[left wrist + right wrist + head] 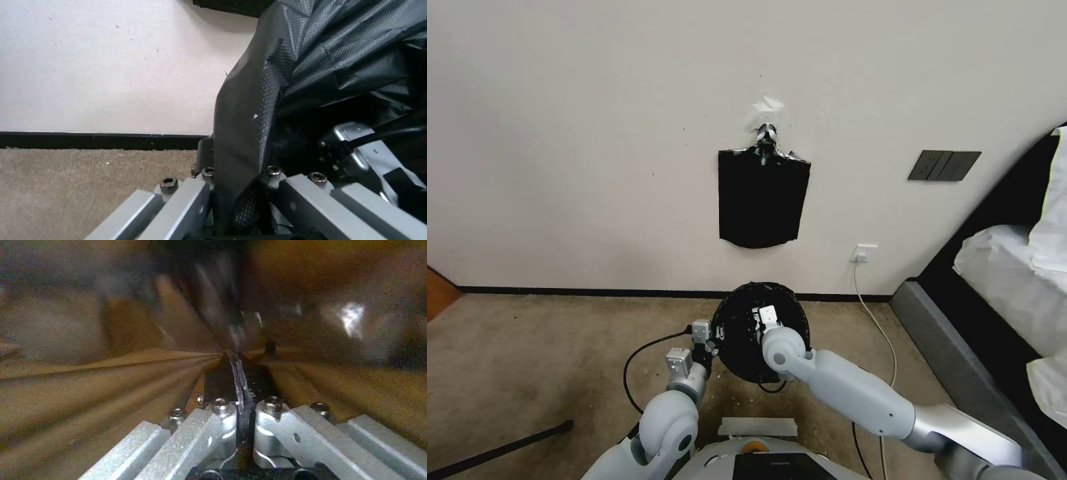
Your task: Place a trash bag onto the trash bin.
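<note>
Carpet is what your robot stands on, facing a pale wall. Straight ahead on the floor you see the trash bag (740,347), its black plastic spread into a round dark opening, close to the skirting board. No cream surface of a bin shows beneath it, so you cannot tell how the bag sits on one.

Your left pincer (712,340) is at the bag's left edge. In the left wrist view its fingers (195,200) are drawn close together with a fold of the crinkled black film (249,126) pinched between them, so it is holding the bag's edge.

Your right pincer (757,323) reaches down into the dark opening from the right arm. In the right wrist view its fingers (262,386) are pressed together on a thin black strip of plastic, with blurred glossy folds all around; it grips the bag from inside.

Higher on the wall a flat bundle of black bags (762,200) hangs from a metal hook (766,137). A switch plate (944,165) is to its right, a socket (864,253) lower down with a white cable (880,327) trailing over the carpet, and a bed (1007,280) at the right edge.
</note>
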You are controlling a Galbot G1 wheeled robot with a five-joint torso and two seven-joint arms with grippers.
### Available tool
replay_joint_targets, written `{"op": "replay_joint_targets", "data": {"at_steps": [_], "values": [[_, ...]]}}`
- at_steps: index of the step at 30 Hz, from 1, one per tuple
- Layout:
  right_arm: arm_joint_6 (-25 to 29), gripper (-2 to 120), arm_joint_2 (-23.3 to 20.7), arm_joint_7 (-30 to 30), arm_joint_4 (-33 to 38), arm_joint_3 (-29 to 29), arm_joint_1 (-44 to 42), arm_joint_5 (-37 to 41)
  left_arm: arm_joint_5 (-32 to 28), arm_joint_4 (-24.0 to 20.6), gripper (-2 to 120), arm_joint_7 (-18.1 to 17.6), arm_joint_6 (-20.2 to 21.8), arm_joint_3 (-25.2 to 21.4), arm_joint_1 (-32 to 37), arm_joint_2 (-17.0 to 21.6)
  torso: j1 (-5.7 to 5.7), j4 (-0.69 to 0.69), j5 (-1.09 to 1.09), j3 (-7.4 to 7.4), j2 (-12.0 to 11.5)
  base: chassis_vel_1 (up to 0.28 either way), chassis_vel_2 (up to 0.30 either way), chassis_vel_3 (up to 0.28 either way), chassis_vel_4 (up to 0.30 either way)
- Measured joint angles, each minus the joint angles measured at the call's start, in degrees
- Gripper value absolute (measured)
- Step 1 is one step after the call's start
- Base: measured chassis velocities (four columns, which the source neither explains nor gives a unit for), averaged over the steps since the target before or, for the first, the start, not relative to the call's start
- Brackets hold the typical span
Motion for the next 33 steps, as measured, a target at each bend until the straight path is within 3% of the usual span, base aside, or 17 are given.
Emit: {"op": "replay_joint_targets", "data": {"at_steps": [33], "values": [[2.05, 0, 1.82, -2.42, -2.54, 0.32, -1.61, -3.45, -0.69, -1.41, 1, -0.06, 0.25, 0.56, 1.63, -0.25, 0.00, 0.00, 0.00, 0.00, 0.00, 0.000, 0.000, 0.000, 0.000]]}}
